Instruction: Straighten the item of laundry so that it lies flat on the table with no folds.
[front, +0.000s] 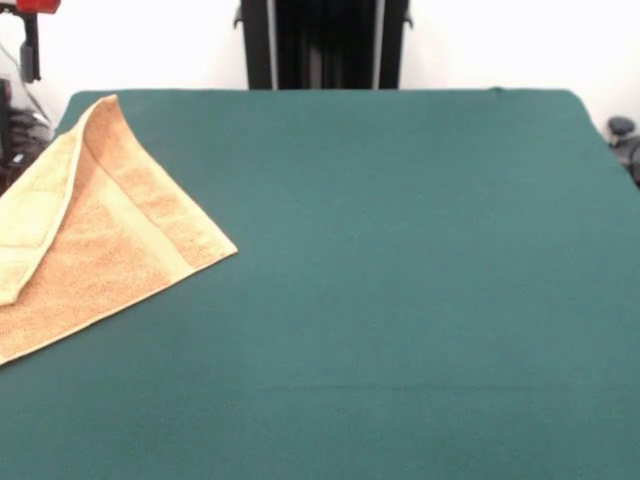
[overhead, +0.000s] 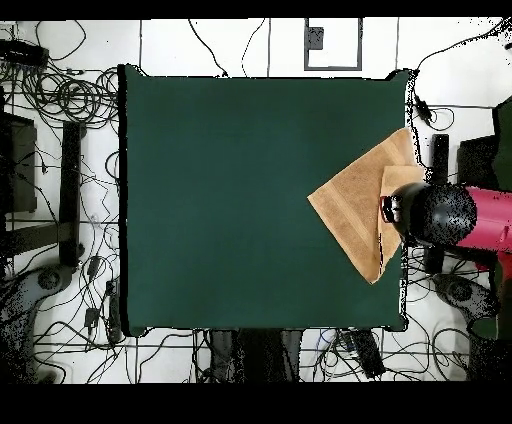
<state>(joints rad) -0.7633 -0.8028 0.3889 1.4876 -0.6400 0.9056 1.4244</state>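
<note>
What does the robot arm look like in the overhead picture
From above, the arm shows as a rounded black housing joined to a magenta-red segment running off the right edge. In the front view only a small red and black part shows at the top left corner. No markings are legible, and the gripper itself cannot be made out.

Arm (overhead: 455, 216): rounded glossy black joint, magenta-red link behind; black pedestal (front: 325, 45), apparently ribbed.

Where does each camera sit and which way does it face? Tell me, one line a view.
Front view: across the table from the robot, facing its pedestal; only a red and black bit of the arm shows, top left.
Overhead view: above the table, looking straight down; the red and black arm reaches in from the right.
Shared: the towel, one corner folded over, at the table's edge.
</note>
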